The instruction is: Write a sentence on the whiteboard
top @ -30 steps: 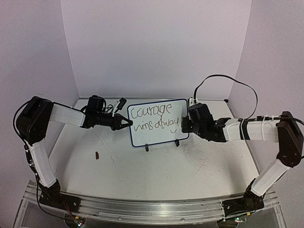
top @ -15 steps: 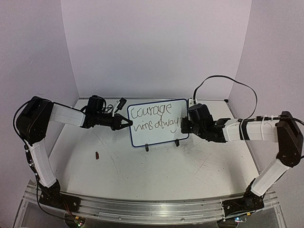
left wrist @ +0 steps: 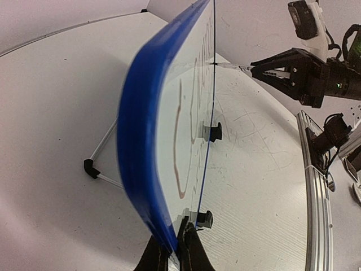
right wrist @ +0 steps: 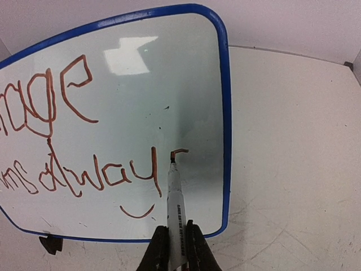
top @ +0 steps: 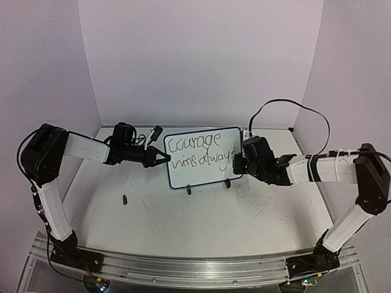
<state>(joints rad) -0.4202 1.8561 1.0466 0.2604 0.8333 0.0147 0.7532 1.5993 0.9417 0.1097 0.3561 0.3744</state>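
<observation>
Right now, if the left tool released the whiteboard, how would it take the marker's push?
Probably tippy: the whiteboard stands near upright on two small clip feet and a thin wire leg. Likely light, so it may slide on the smooth table. The left tool pinching its edge seems to steady it against the marker.

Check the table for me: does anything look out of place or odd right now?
One stray: a small dark reddish piece lies alone on the table, left of and nearer than the whiteboard. It is too small to identify, possibly a marker cap.
</observation>
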